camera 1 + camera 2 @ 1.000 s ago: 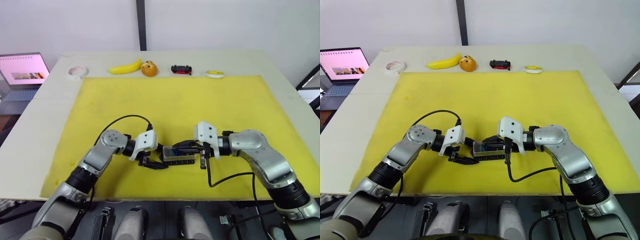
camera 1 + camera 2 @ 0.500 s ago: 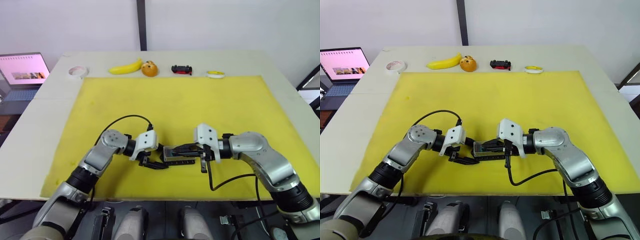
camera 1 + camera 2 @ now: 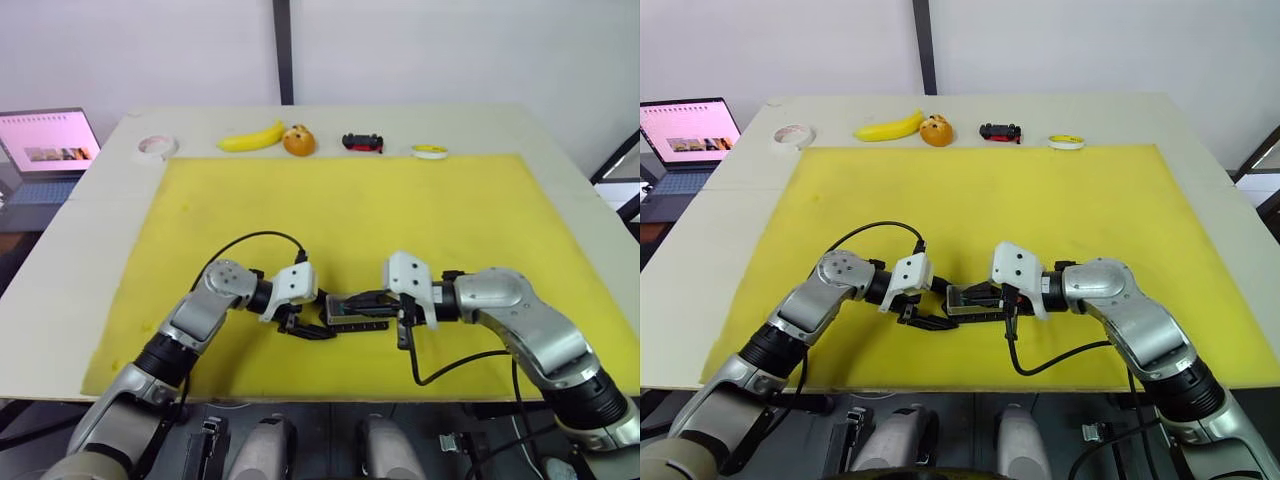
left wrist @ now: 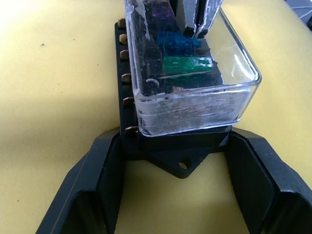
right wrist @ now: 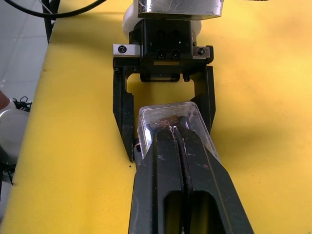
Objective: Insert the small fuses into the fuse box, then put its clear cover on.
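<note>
The black fuse box (image 3: pixel 358 319) lies on the yellow mat (image 3: pixel 400 210) near the table's front edge, with the clear cover (image 4: pixel 195 92) sitting on top of it. Through the cover I see small fuses: a green one (image 4: pixel 187 64), a blue one (image 4: pixel 178 44) and a purple one (image 4: pixel 163 12). My left gripper (image 3: pixel 318 325) straddles the box's left end, its fingers (image 4: pixel 109 161) against the black base on both sides. My right gripper (image 5: pixel 174 127) is shut, with its joined fingertips resting on the top of the cover.
Along the table's far edge lie a banana (image 3: pixel 250 136), an orange fruit (image 3: pixel 298 139), a black-and-red toy car (image 3: pixel 362 141), a yellow-and-white roll (image 3: pixel 430 151) and a white tape roll (image 3: pixel 153 146). An open laptop (image 3: pixel 45 140) stands at the far left.
My right gripper has slid a little to the left along the top of the cover. The left gripper and the fuse box have stayed in place.
</note>
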You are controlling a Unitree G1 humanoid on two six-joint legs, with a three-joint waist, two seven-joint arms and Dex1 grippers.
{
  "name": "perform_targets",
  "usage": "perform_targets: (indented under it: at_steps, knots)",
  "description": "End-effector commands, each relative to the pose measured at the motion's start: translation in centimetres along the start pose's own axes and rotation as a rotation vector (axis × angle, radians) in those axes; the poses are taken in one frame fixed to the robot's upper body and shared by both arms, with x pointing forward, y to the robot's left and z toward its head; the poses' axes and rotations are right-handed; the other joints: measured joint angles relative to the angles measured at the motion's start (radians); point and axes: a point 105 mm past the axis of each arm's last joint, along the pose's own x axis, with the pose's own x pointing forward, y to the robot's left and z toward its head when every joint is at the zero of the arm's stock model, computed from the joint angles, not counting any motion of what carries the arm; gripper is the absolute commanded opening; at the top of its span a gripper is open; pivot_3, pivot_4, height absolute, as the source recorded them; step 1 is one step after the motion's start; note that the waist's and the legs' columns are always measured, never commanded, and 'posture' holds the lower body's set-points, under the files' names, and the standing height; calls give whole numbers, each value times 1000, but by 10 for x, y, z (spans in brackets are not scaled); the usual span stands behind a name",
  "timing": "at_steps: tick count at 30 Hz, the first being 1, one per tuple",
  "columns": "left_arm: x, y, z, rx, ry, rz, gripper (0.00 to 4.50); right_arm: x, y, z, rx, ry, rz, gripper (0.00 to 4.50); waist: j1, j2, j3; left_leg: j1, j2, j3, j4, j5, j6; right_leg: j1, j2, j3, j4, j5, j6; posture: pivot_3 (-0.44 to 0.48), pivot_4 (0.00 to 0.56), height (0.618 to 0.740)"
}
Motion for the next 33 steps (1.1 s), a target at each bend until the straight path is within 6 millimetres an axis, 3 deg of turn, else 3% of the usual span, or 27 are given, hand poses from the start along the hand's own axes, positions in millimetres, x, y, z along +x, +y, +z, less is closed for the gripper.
perform_targets:
  at_steps: [1,14,23,26,33]
  knots:
    - [2,3,1,-5,3,9,2530,7,22,-50,152,180,68,40,0,0,-1,0,0,0,0,0,0,0,0,0,0,0,0,0,150,740]
    - [0,5,-2,-3,11,9,2530,-15,18,-55,221,173,13,40,13,-1,-5,1,0,0,0,-1,2,2,-1,0,-2,0,0,0,150,740]
    - [5,5,3,4,0,4,2530,14,23,-53,238,160,38,40,12,-2,-9,2,0,0,0,-1,2,2,0,0,-2,0,0,0,150,740]
    - [7,6,4,5,-3,6,2530,19,31,-62,243,204,66,40,13,-1,-11,2,0,0,0,-1,2,3,0,0,-2,0,0,0,150,740]
    - [7,7,3,1,-2,16,2530,13,31,-66,231,233,58,40,14,-2,-17,3,0,0,0,-2,3,4,-1,0,-3,0,0,0,150,740]
